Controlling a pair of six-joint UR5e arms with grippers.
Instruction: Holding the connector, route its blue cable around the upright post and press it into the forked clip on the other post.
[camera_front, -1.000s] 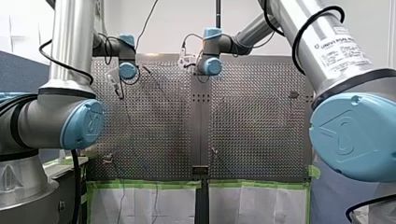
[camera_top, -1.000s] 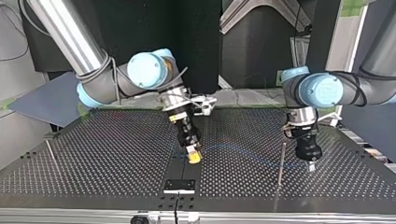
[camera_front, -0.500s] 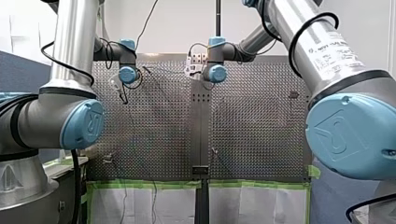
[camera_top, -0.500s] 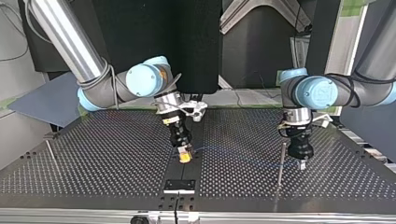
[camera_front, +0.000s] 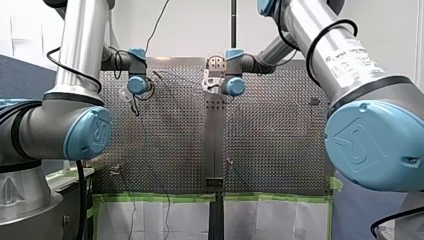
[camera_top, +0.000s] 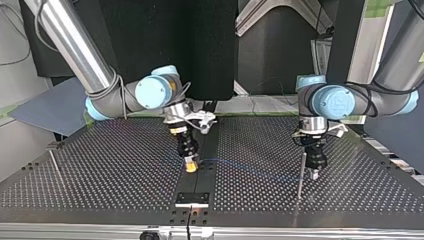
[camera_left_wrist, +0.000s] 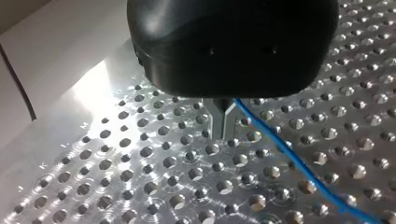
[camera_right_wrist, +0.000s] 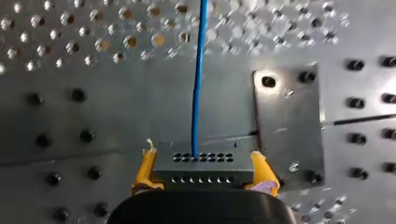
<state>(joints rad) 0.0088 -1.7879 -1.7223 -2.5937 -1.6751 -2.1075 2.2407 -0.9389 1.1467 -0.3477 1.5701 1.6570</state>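
Observation:
In the right wrist view my right gripper (camera_right_wrist: 202, 175) is shut with its yellow pads (camera_right_wrist: 145, 170) on the two ends of a dark grey connector (camera_right_wrist: 203, 161). The blue cable (camera_right_wrist: 198, 84) runs straight ahead from it over the table. In the top view that gripper (camera_top: 190, 164) hangs low over the middle strip. The cable (camera_top: 250, 168) stretches across to the thin upright post (camera_top: 300, 172) at the right. My left gripper (camera_top: 315, 172) stands just beside that post. Its metal fingers (camera_left_wrist: 217, 119) are shut, and the cable (camera_left_wrist: 289, 163) leaves from them. A second post (camera_top: 53, 161) stands at the far left.
A small black plate (camera_top: 192, 198) is bolted near the top view's front edge, below the connector. In the right wrist view a flat metal plate (camera_right_wrist: 287, 116) lies beside the connector. The perforated table (camera_top: 115, 170) spreads out between my right gripper and the left post.
In the top view my right gripper has carried the connector leftward and a little farther back. My left gripper has shifted left, closer to the post.

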